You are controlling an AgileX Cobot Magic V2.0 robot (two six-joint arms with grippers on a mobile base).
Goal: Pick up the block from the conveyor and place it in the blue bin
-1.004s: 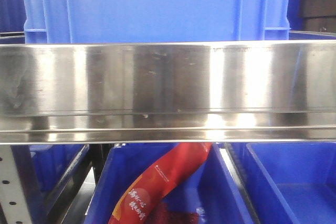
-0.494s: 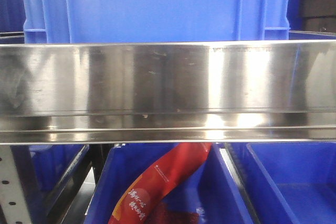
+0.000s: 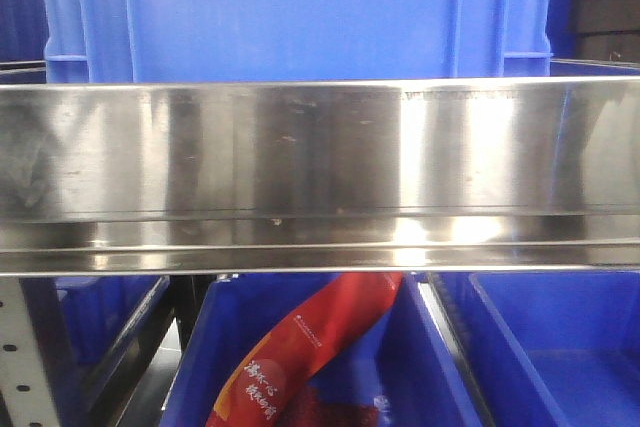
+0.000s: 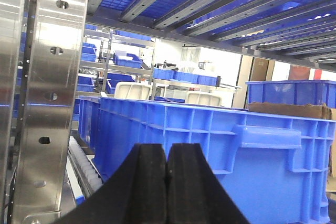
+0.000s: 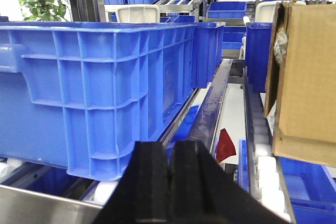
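Warehouse shelving [image 4: 47,103], blue bin [image 5: 94,87] beyond right gripper [image 5: 169,182]

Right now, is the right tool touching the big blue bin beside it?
Apart. In the right wrist view, the shut right tool sits in the foreground, nearer the camera than the blue bin; the bin's corner and the rollers below it are visible beyond the tool, unobstructed.

A shiny steel rail [image 3: 320,172] spans the scene; below it, a red packet [image 3: 300,352]; far right, a cardboard box [image 5: 307,72].
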